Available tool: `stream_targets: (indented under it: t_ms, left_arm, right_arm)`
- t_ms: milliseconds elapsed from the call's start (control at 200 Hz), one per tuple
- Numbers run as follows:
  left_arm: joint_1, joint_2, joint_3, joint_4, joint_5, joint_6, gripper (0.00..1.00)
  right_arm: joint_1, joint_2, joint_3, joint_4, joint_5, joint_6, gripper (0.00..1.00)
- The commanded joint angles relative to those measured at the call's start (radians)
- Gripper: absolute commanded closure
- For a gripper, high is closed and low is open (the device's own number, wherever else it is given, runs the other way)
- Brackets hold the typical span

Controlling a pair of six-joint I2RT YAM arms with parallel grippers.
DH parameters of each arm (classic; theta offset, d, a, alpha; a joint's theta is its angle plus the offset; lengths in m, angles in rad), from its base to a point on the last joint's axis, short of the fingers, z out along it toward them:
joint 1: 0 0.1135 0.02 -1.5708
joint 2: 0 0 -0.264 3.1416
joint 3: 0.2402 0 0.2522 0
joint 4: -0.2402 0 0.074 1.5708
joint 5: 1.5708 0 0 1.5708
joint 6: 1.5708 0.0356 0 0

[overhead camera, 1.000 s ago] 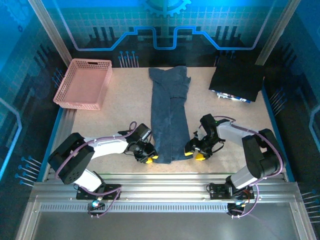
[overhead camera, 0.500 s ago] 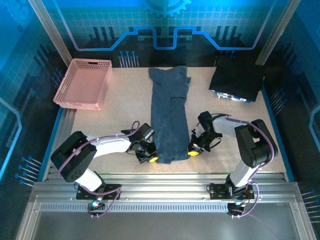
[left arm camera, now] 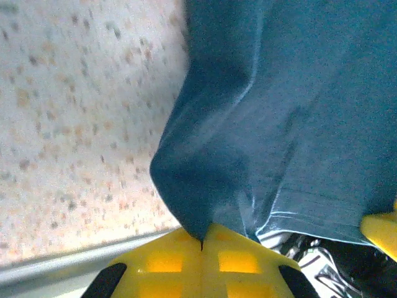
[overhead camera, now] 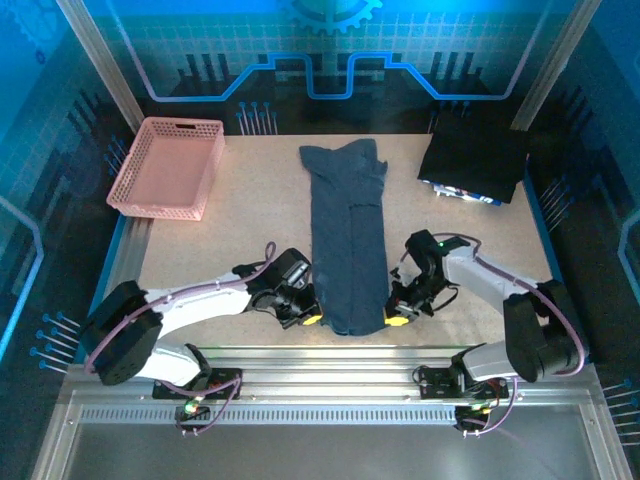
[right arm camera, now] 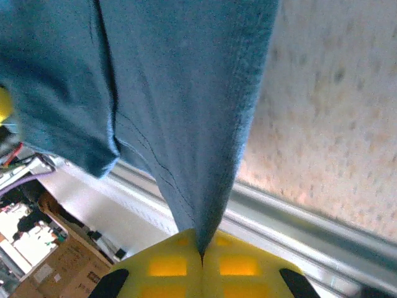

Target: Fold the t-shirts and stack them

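Both grippers are sitting tighter against the strip than a second ago, and the t-shirt (overhead camera: 348, 240) is lying straighter and narrower. We are seeing it as a long folded strip running from upper centre to lower centre of the overhead view, its lower end lifted off the table (overhead camera: 250, 225).

The left gripper (overhead camera: 311, 320) is pinching the lower-left hem corner, fingertips pressed together on cloth (the wrist view is confirming this). The right gripper (overhead camera: 396, 319) is pinching the lower-right corner likewise.

We are judging both bites shallow, with just a fold tip sitting between the pads. A lift may be shedding a layer or slipping free. Uneven raising would be skewing the fold.
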Motion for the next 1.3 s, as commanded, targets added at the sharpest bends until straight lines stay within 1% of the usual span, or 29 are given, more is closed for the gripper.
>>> stream_targets:
  t_ms: [0,80,210,350,510,670,805,900,1055,1296]
  left_arm:
    - [-0.021,-0.063,-0.032,-0.085,-0.028,-0.059,1.0]
    - [-0.015,-0.081,-0.002,-0.114,-0.036,-0.046,1.0]
    - [0.018,-0.046,0.103,-0.172,-0.024,0.005,1.0]
    - [0.088,0.027,0.223,-0.197,0.006,0.08,1.0]
    - [0.186,0.173,0.424,-0.242,0.036,0.224,1.0]
    - [0.287,0.335,0.64,-0.3,0.031,0.37,1.0]
    - [0.337,0.462,0.809,-0.362,0.028,0.473,1.0]
    - [0.361,0.54,0.896,-0.406,0.022,0.529,1.0]
    - [0.398,0.637,0.992,-0.429,0.022,0.577,1.0]
    - [0.423,0.762,1.11,-0.45,0.033,0.615,1.0]
  right_arm:
    - [0.02,-0.031,-0.022,-0.068,-0.034,0.03,1.0]
    - [0.02,-0.033,0.007,-0.081,-0.024,0.03,1.0]
    - [0.01,-0.016,0.105,-0.114,-0.005,0.023,1.0]
    - [-0.06,0.042,0.235,-0.125,0.019,-0.004,1.0]
    - [-0.133,0.207,0.439,-0.126,0.055,-0.057,1.0]
    - [-0.183,0.423,0.675,-0.124,0.065,-0.088,1.0]
    - [-0.217,0.577,0.847,-0.132,0.087,-0.088,1.0]
    - [-0.23,0.662,0.943,-0.142,0.093,-0.087,1.0]
    - [-0.242,0.756,1.035,-0.149,0.114,-0.086,1.0]
    - [-0.26,0.859,1.137,-0.149,0.13,-0.085,1.0]
